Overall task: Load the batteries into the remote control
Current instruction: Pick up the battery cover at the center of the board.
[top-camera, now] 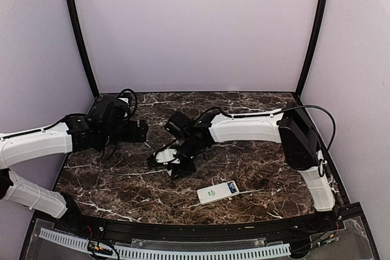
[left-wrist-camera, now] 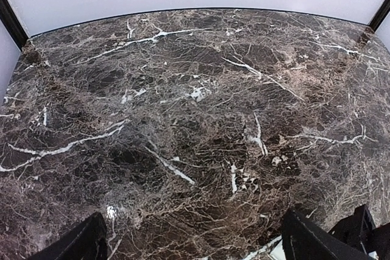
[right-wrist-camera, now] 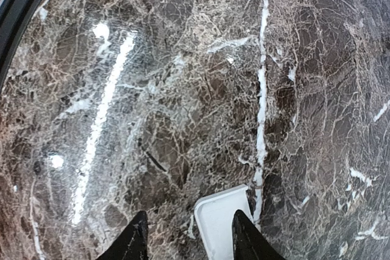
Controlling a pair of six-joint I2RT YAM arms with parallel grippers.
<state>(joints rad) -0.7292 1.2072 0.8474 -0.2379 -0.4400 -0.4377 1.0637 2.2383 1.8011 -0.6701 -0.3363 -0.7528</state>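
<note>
The white remote control (top-camera: 217, 192) lies back-up near the table's front centre. A small blue patch (top-camera: 232, 187) shows at its right end; I cannot tell whether it is the batteries. My right gripper (top-camera: 177, 165) is open, low over the table left of centre. In the right wrist view, the right gripper (right-wrist-camera: 188, 214) straddles a small loose white cover piece (right-wrist-camera: 220, 226) that lies flat on the marble close to the right finger (right-wrist-camera: 245, 238). The cover also shows in the top view (top-camera: 163, 156). My left gripper (top-camera: 141, 131) is open and empty, and in its wrist view (left-wrist-camera: 194, 214) a corner of the white cover shows beside the right finger, at the bottom edge.
The dark marble table (top-camera: 262, 150) has a black raised rim along the front (top-camera: 201, 231) and black corner posts at the back. The right gripper's black body (left-wrist-camera: 359, 229) shows at the left wrist view's lower right corner.
</note>
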